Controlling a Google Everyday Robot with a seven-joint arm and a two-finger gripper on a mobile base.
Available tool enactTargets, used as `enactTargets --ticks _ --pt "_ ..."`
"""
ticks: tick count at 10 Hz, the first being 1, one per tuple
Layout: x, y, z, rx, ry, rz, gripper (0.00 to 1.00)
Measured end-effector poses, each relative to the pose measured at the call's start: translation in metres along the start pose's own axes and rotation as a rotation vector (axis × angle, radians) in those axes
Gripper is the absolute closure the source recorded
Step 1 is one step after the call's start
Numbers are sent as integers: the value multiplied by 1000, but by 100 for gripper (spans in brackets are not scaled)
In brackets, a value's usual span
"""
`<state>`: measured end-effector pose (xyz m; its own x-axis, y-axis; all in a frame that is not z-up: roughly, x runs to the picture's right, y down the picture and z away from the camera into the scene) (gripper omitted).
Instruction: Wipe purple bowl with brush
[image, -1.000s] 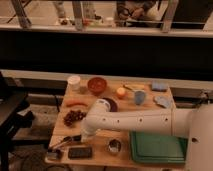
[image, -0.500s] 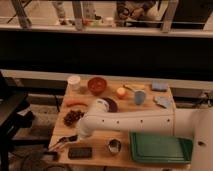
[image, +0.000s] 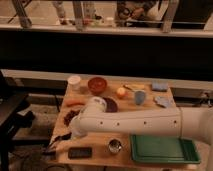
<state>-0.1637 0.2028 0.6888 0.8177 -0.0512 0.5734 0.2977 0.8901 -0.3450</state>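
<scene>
Pincer (image: 61, 141) closed at the desk's (image: 98, 147) 8 o'clock edge; whether it gripped the brush was unclear. Risk: a loose brush slipping before reaching the purple bowl (image: 112, 104).

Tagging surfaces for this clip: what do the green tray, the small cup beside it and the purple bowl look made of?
Green tray: likely plastic, matte, one even colour, moulded rim. Small cup: probably metal, grey with bright glints. Purple bowl: ceramic or plastic, smooth and dark; the look leaves it open. The gripper, shut, hangs over the table's front left corner.
</scene>
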Motion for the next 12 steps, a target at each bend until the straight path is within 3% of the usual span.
enactTargets --ticks 7,12 --pt "-31 -10 -45 116 -5 -100 100" --pt "-22 -14 -82 219 51 -120 100"
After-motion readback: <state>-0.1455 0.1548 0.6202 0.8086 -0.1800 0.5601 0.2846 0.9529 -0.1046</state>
